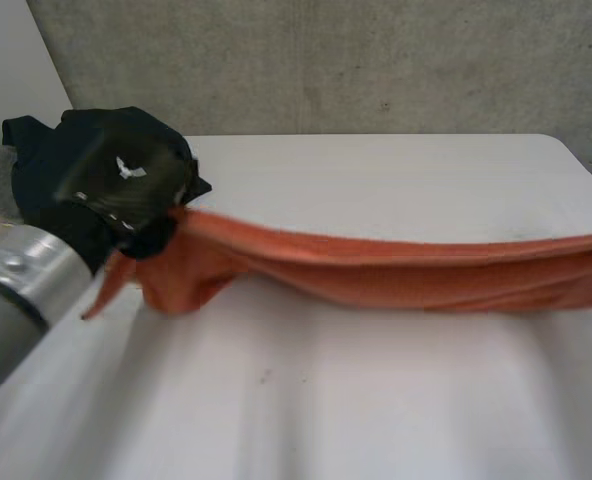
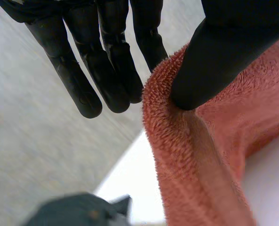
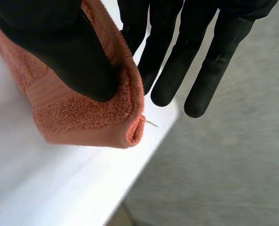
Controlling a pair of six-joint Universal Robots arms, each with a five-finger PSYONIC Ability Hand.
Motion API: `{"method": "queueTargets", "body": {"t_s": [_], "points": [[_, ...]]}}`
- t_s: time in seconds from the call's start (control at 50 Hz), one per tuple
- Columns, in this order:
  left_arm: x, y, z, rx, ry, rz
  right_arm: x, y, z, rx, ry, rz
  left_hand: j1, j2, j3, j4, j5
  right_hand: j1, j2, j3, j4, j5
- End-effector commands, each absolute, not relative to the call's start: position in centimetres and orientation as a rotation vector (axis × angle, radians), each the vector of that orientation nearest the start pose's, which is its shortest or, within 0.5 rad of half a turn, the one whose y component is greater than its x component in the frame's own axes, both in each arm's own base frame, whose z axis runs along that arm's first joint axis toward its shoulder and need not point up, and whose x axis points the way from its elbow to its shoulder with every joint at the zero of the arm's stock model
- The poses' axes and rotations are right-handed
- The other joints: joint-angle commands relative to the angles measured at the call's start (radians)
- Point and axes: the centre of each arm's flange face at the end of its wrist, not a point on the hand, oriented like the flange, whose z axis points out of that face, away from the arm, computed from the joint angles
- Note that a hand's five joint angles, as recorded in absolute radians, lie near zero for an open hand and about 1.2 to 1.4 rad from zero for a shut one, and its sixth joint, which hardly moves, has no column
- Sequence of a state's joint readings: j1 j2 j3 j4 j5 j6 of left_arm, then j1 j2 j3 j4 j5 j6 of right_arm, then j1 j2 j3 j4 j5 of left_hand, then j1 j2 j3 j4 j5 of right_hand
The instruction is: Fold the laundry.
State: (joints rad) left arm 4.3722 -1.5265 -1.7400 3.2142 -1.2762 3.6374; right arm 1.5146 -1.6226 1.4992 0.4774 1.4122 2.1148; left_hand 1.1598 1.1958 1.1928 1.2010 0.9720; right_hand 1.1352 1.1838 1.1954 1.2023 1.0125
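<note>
Pinching one end each, the left robot hand (image 2: 224, 47) and the right robot hand (image 3: 59, 47) clamp thumb against fingers on the single orange towel (image 1: 376, 270), stretched left to right across the bench (image 1: 396, 180). Folding looks barely begun, with no fold made yet. One dark garment (image 1: 36, 150) lies far left.

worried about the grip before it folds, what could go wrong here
The left hand pinches the orange towel only at its edge, so the towel might slip free. The right hand holds a corner near the table edge; if dropped, that end could slide off.
</note>
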Motion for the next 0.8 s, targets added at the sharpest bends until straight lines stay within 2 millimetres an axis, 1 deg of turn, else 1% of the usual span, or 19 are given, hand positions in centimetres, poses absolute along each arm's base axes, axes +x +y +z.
{"method": "queueTargets", "body": {"t_s": [0.02,0.06,0.08,0.12,0.14,0.16,0.18,0.24,0.26,0.3,0.32,0.4,0.44,0.54,0.62,0.68,0.76,0.78,0.8], "points": [[-26.7,-28.6,20.5,1.363,2.045,-2.025,13.8,-32.9,25.4,-1.382,2.678,-1.856,0.236,0.2,0.203,0.195,0.25,0.261,0.212,0.201,0.194,0.209],[-27.5,-30.2,20.7,1.364,1.966,-2.05,14.4,-34.2,25.6,-1.324,2.658,-1.948,0.236,0.2,0.203,0.195,0.25,0.261,0.212,0.201,0.194,0.209],[-28.2,-32.1,21.2,1.342,1.888,-2.092,14.7,-34.9,25.9,-1.289,2.643,-2.011,0.236,0.2,0.203,0.195,0.25,0.261,0.212,0.201,0.194,0.209],[-29.0,-33.9,22.6,1.314,1.785,-2.169,15.4,-37.1,27.8,-1.161,2.555,-2.254,0.236,0.2,0.203,0.195,0.25,0.261,0.212,0.201,0.194,0.209],[-29.4,-34.8,23.7,1.287,1.723,-2.22,15.7,-37.8,28.7,-1.107,2.501,-2.353,0.236,0.2,0.203,0.195,0.25,0.261,0.212,0.201,0.194,0.209],[-30.1,-36.1,26.5,1.213,1.583,-2.335,16.1,-38.5,29.6,-1.053,2.435,-2.454,0.236,0.2,0.203,0.195,0.25,0.261,0.212,0.201,0.194,0.209],[-30.4,-36.7,28.0,1.168,1.509,-2.397,16.7,-39.5,31.8,-0.928,2.264,-2.659,0.236,0.2,0.203,0.195,0.25,0.261,0.212,0.201,0.194,0.209],[-30.9,-37.8,33.5,0.991,1.233,-2.629,17.5,-40.4,34.8,-0.733,1.959,-2.915,0.236,0.2,0.203,0.195,0.25,0.261,0.212,0.201,0.194,0.209],[-30.9,-37.9,34.7,0.942,1.167,-2.682,17.6,-40.8,36.5,-0.617,1.78,-3.045,0.236,0.2,0.203,0.195,0.25,0.261,0.212,0.201,0.194,0.209],[-30.7,-38.1,36.6,0.849,1.067,-2.76,17.7,-40.7,38.1,-0.534,1.619,-3.142,0.236,0.2,0.203,0.195,0.25,0.261,0.212,0.201,0.194,0.209],[-30.4,-38.1,38.2,0.755,0.984,-2.813,17.7,-40.7,38.7,-0.507,1.563,-3.176,0.236,0.2,0.203,0.195,0.25,0.261,0.212,0.201,0.194,0.209],[-29.3,-37.6,40.3,0.63,0.941,-2.842,17.8,-40.2,39.8,-0.468,1.485,-3.21,0.236,0.2,0.203,0.195,0.25,0.261,0.212,0.201,0.194,0.209],[-29.3,-37.1,40.1,0.643,0.976,-2.832,18.0,-40.1,39.6,-0.478,1.488,-3.201,0.236,0.2,0.203,0.195,0.25,0.261,0.212,0.201,0.194,0.209],[-29.2,-35.9,36.2,0.755,1.217,-2.728,18.6,-39.9,37.7,-0.535,1.566,-3.131,0.236,0.2,0.203,0.195,0.25,0.261,0.212,0.201,0.194,0.209],[-28.7,-34.2,33.0,0.836,1.388,-2.636,18.6,-39.7,34.6,-0.638,1.729,-3.001,0.236,0.2,0.203,0.195,0.25,0.261,0.212,0.201,0.194,0.209],[-28.4,-33.2,30.5,0.889,1.503,-2.566,18.6,-39.0,31.4,-0.756,1.899,-2.82,0.236,0.2,0.203,0.195,0.25,0.261,0.212,0.201,0.194,0.209],[-27.6,-31.5,25.5,0.971,1.702,-2.425,18.8,-37.2,26.4,-0.903,2.122,-2.518,0.236,0.2,0.203,0.195,0.25,0.261,0.212,0.201,0.194,0.209],[-27.2,-30.7,23.2,1.007,1.785,-2.356,18.8,-36.8,25.5,-0.922,2.152,-2.466,0.236,0.2,0.203,0.195,0.25,0.261,0.212,0.201,0.194,0.209],[-27.1,-30.4,22.3,1.021,1.819,-2.328,18.7,-36.0,23.6,-0.957,2.216,-2.36,0.236,0.2,0.203,0.195,0.25,0.261,0.212,0.201,0.194,0.209]]}}
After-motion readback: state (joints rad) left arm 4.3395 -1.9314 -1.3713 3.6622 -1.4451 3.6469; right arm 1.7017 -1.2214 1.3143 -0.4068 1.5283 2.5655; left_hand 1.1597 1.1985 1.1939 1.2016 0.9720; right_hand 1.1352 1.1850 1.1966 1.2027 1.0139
